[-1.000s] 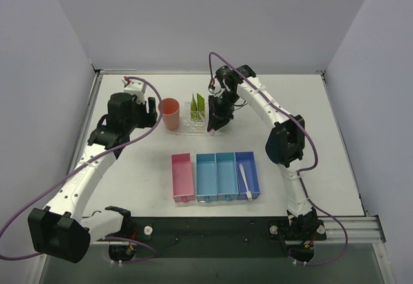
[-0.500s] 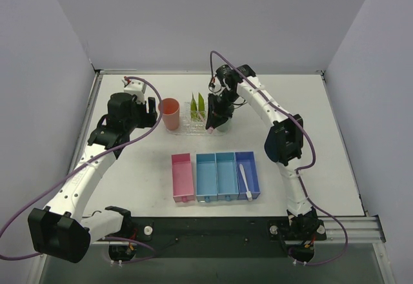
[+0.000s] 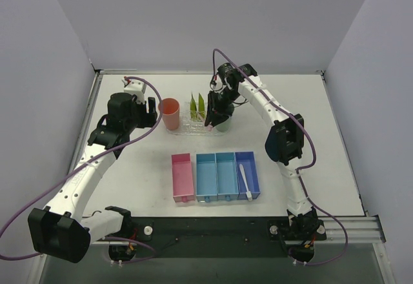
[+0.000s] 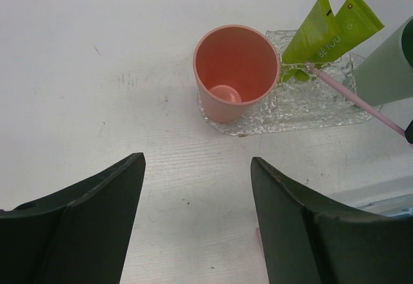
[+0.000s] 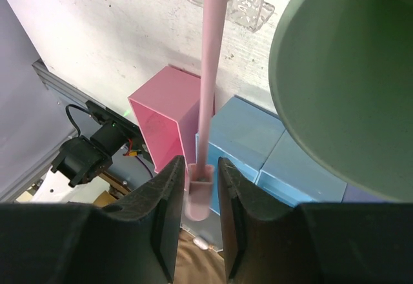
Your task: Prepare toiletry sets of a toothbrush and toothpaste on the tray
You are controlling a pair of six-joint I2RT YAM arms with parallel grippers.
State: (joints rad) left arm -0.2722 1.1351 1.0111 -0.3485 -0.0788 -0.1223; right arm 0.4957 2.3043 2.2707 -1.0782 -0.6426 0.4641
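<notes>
Left fingers (image 4: 197,168) spread wide, empty, hovering over bare bench (image 3: 322,142) just near-left of the tray (image 4: 284,113). Tray sits far-centre on the bench. Pink cup (image 4: 235,71) upright on the tray's left end, green cup (image 5: 348,90) at its right end. Two toothpaste tubes (image 4: 319,29) stand tilted between the cups, side by side, points up.

Right fingers (image 5: 200,164) are over the tray's right part beside the green cup, nearly closed around the handle end of a toothbrush (image 5: 210,71). Can't tell if they're actually pinching it or only flanking it. That toothbrush slants, its other end down at the tray by the foot of the tubes.

Second toothbrush (image 3: 245,181) lies in the rightmost blue bin. Pink bin (image 3: 182,177) and blue bins (image 3: 216,175) form a row nearer the arms, apart from the tray.
</notes>
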